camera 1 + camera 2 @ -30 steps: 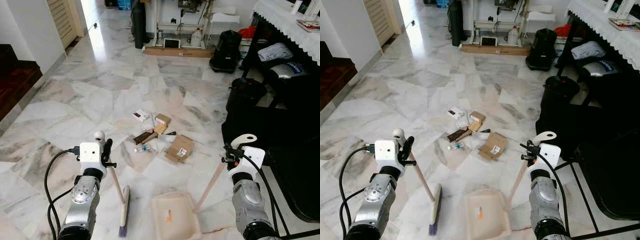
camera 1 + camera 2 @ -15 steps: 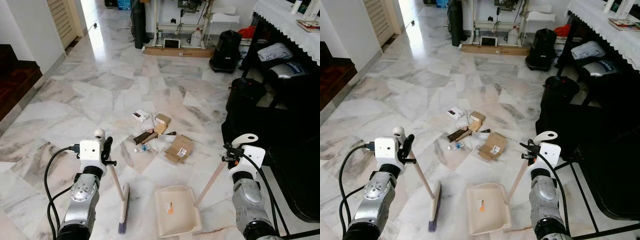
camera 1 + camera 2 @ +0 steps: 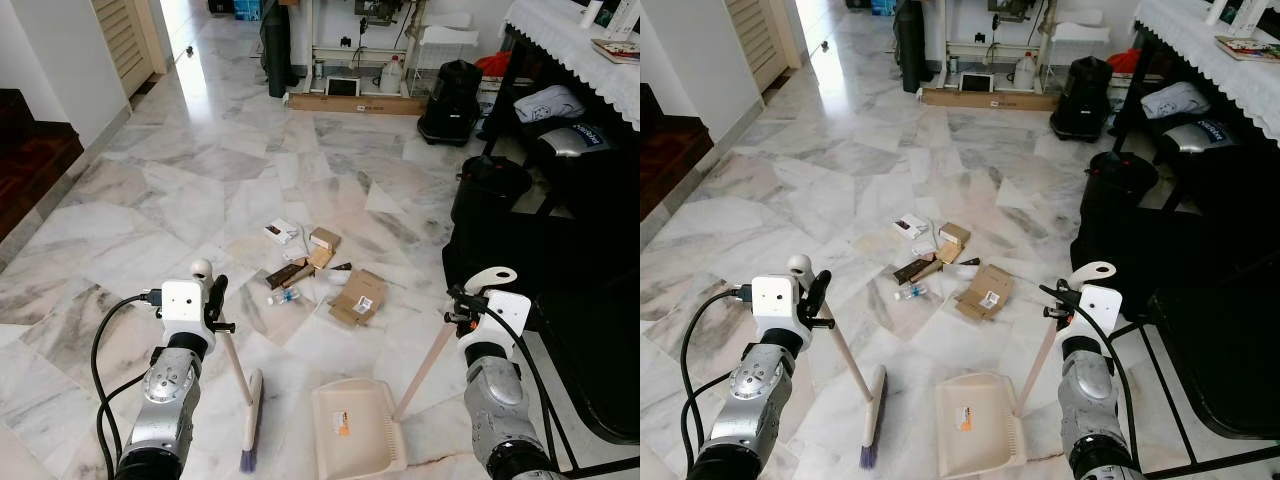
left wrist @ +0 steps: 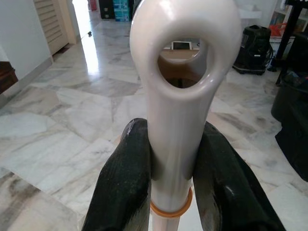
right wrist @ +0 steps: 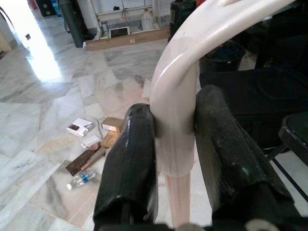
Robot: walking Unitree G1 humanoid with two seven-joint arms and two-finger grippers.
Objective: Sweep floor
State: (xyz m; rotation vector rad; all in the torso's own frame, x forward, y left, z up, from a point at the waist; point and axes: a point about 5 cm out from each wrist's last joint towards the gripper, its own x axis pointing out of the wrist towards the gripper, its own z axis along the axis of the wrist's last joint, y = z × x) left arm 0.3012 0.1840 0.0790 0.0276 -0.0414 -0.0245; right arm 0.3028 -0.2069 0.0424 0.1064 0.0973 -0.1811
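Note:
My left gripper (image 3: 212, 302) is shut on the top of a white broom handle (image 4: 175, 120). The broom head (image 3: 248, 420) rests on the marble floor in front of me. My right gripper (image 3: 462, 310) is shut on the pale dustpan handle (image 5: 175, 115). The cream dustpan (image 3: 360, 440) hangs just above the floor to the right of the broom. Ahead of both lies a litter pile (image 3: 310, 262): a flattened cardboard piece (image 3: 358, 297), small boxes, a white packet (image 3: 282, 231) and a small plastic bottle (image 3: 284, 296).
Black bags and dark furniture (image 3: 540, 250) crowd the right side under a lace-covered table (image 3: 575, 45). A dark wooden step (image 3: 30, 150) is at the left. A long cardboard box (image 3: 350, 102) and a black bag (image 3: 452, 100) stand far ahead.
The dustpan has swung a little in the air. The broom and both grips look the same.

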